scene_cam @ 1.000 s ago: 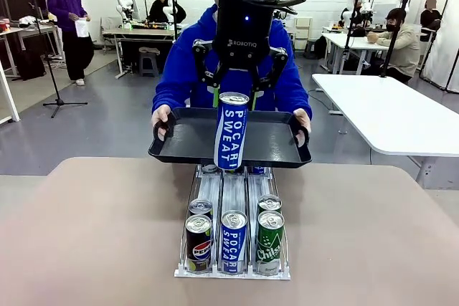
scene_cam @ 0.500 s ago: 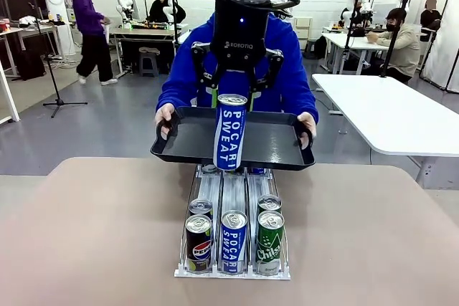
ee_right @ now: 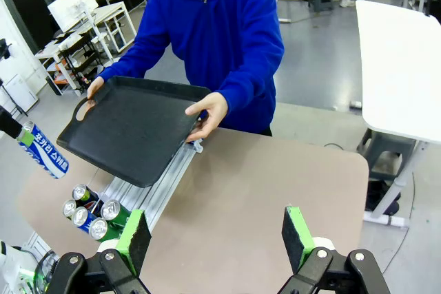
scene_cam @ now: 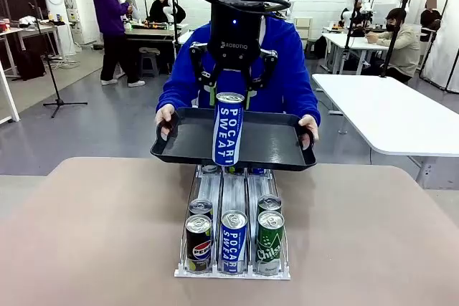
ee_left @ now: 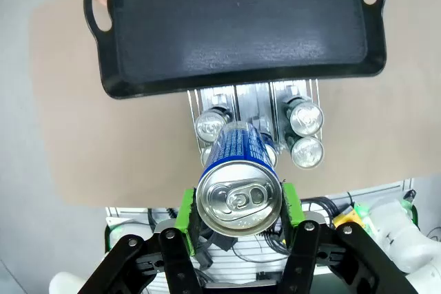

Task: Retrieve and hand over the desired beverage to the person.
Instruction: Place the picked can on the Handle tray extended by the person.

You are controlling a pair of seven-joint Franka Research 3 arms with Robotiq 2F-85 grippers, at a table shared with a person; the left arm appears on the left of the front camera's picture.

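Left tool (scene_cam: 231, 99) clenched on tall blue-and-white Pocari Sweat aluminium can (scene_cam: 229, 134), at near rim of flat black plastic tray (scene_cam: 272, 141) held out by blue-hooded person (scene_cam: 287, 84) above tan counter (scene_cam: 86, 234). Carry well over tray, lower until base sits flat — only then release.

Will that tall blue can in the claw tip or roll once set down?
Likely tippy: the can is tall and slim. Lying down, its round body would probably roll. Its smooth metal may slip in the left claw.
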